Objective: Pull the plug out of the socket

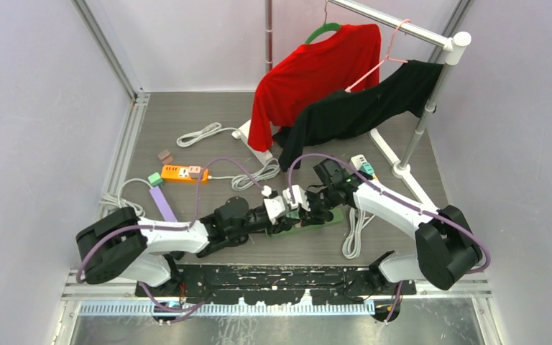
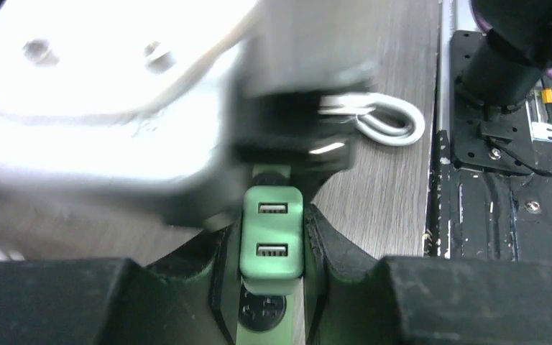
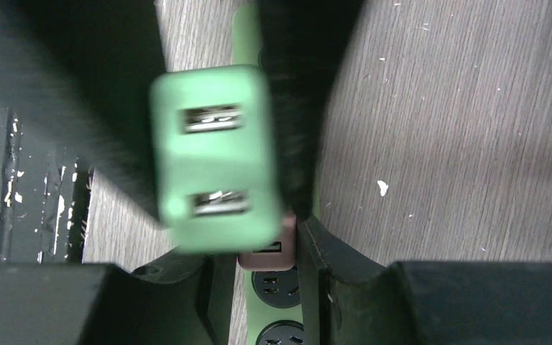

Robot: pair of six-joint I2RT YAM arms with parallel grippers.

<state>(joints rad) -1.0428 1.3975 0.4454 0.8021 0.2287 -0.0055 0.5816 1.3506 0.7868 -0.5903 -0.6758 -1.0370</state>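
Tabletop point(image 1: 187, 115), left claw point(image 2: 272, 231) tight on plug point(image 3: 212, 158), right claw point(image 3: 259, 251) on pink plug

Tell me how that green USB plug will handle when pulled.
Probably rigid and light: the green USB plug is a small moulded block. Its smooth sides may slip in the left tool. Flat faces make rolling unlikely.

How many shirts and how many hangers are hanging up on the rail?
Shirts: 2 (red shirt, black shirt)
Hangers: 2 (green hanger, pink hanger)
Total: 4
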